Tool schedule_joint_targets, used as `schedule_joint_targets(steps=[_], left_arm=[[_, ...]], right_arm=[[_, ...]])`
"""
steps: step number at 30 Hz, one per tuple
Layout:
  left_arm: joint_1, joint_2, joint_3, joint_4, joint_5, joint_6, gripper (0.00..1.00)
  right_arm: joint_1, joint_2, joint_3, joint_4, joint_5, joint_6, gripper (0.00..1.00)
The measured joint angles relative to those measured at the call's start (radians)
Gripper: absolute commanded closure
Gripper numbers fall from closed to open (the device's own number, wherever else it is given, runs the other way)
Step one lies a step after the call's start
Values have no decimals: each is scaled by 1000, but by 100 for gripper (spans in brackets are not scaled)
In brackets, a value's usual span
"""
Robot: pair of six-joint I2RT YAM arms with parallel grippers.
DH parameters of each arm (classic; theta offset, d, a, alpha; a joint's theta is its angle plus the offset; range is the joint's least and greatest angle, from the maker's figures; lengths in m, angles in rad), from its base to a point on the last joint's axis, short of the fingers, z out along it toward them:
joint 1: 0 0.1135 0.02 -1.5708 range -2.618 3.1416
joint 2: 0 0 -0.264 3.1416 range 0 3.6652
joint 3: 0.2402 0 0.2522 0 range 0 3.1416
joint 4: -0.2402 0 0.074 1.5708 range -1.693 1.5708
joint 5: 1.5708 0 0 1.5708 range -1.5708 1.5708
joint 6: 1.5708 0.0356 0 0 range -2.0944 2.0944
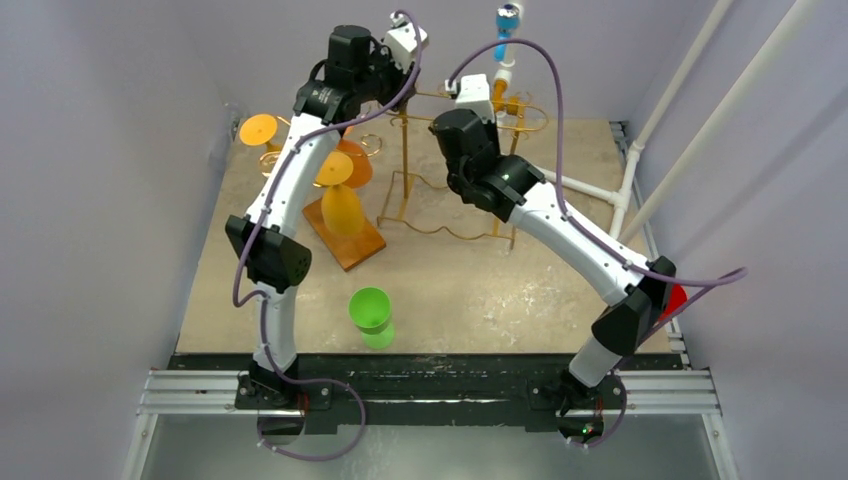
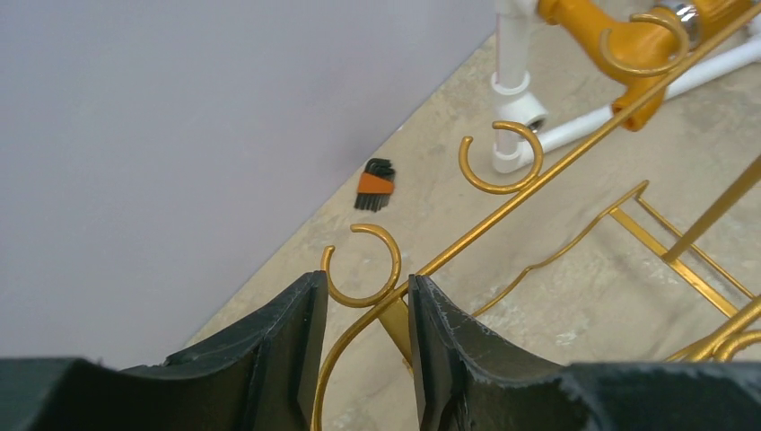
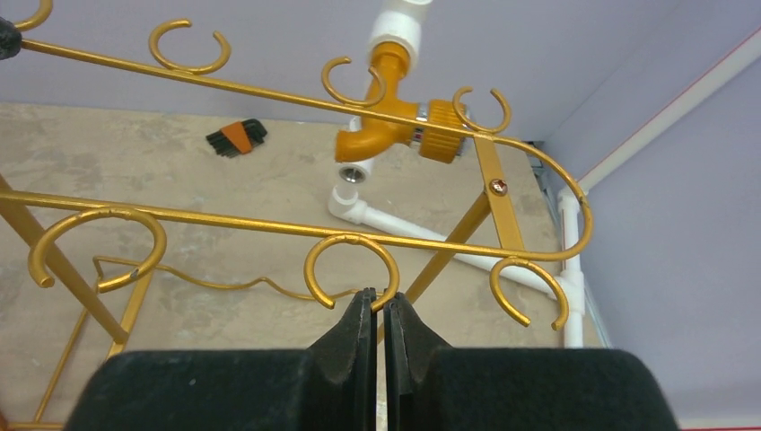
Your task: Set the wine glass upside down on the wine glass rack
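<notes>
The gold wire wine glass rack (image 1: 404,170) stands at the back middle of the table. Orange wine glasses (image 1: 352,162) hang upside down on a separate stand to its left, and a yellow-orange one (image 1: 341,205) is over a wooden board. A green wine glass (image 1: 371,310) stands on the table near the front. My left gripper (image 2: 363,287) is open, its jaws astride the rack's top rail (image 2: 502,206) beside an empty hook. My right gripper (image 3: 379,301) is shut on the tip of a rack hook (image 3: 352,269). Neither gripper holds a glass.
A brown wooden board (image 1: 352,245) lies left of the rack. White pipes (image 3: 395,229) with an orange fitting (image 3: 395,136) run behind the rack. A hex key set (image 2: 375,184) lies by the back wall. Walls close in at left and right.
</notes>
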Motion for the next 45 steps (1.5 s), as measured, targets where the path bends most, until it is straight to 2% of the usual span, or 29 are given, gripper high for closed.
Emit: schedule_joint_targets(steps=[11,14,16,18,19,22,31,37,40,45], left_arm=[[-17,-48,-64,-9,131,-52,60],[-26,-76,-100,-12,154,-62,56],[-32,-94,-120,-16,161,-63,44],[-34,-107,-131,-19,159,-62,22],[-33,-111,-133,-20,149,-63,15],[-26,-118,-134,-24,122,-69,1],[-20,-160,-83,-81,21,-97,0],[-13,-261,-63,-86,-45,-133,0],[-11,-318,-63,-86,-52,-139,0],[-12,-459,-207,-78,-35,-138,0]], right_arm=[[-48,-156,-193,47,-44,-5,100],[-82,-185,-217,50,-59,3,94],[-100,-187,-217,47,-59,5,84],[-110,-186,-217,43,-59,11,71],[-112,-187,-217,39,-58,12,62],[-117,-194,-217,14,-51,23,50],[-89,-280,-210,-111,-107,72,36],[129,-277,-66,-214,-130,131,29],[200,-279,-36,-240,-140,173,27],[131,-330,-157,-276,-159,208,29]])
